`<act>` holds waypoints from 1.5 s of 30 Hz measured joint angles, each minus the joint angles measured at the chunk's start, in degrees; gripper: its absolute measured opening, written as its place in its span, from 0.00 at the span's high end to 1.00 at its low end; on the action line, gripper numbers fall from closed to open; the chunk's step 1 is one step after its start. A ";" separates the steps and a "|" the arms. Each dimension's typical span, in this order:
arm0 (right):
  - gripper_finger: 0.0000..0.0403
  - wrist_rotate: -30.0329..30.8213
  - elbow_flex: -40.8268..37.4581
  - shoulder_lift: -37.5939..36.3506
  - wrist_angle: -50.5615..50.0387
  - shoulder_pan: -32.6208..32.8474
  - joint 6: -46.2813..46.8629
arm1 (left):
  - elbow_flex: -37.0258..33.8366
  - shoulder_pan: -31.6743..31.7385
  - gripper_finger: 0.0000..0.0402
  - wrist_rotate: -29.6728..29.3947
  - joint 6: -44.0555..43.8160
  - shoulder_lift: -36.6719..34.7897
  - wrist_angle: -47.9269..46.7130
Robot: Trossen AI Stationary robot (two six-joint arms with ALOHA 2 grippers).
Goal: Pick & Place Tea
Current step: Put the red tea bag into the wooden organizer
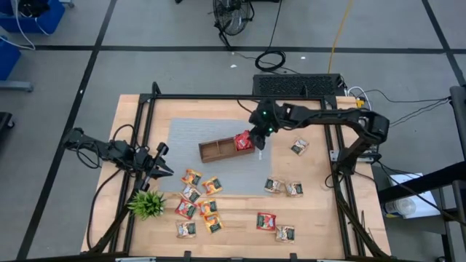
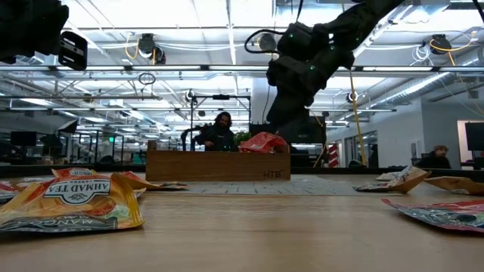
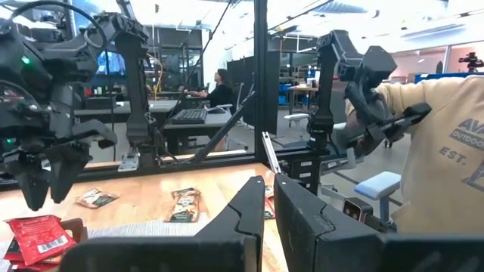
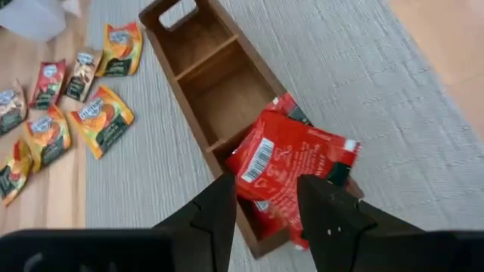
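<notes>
I work over a pale wooden table [image 1: 320,218] with a grey woven mat [image 1: 189,135] laid across its middle, framed by black rails. Beyond the far edge the low view opens onto a wide workshop hall: ceiling lamps, desks, and a person [image 2: 220,132] seated at a bench behind the tray.

My right gripper [image 4: 265,198] hangs just above the end compartment of the brown wooden tray [image 4: 198,72], fingers parted about halfway and holding nothing. Directly below them lie red tea sachets [image 4: 291,168], heaped in that end compartment and spilling over its rim; the other two compartments are bare wood.

My left gripper [image 3: 266,198] waits high at the table's left side beside the small green plant [image 1: 147,203], its fingers closed to a narrow slit on nothing.

The remaining loose sachets [image 1: 200,204] lie scattered on the near half of the table and to the right of the mat, orange, red and pale ones mixed.

How many red sachets are stacked in the tray I cannot fairly count, perhaps three, since the top one covers the rest
</notes>
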 joint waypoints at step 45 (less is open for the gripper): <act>1.00 15.73 7.43 9.95 -7.39 9.71 -17.64 | -0.02 0.02 0.91 -0.02 0.00 -0.02 0.13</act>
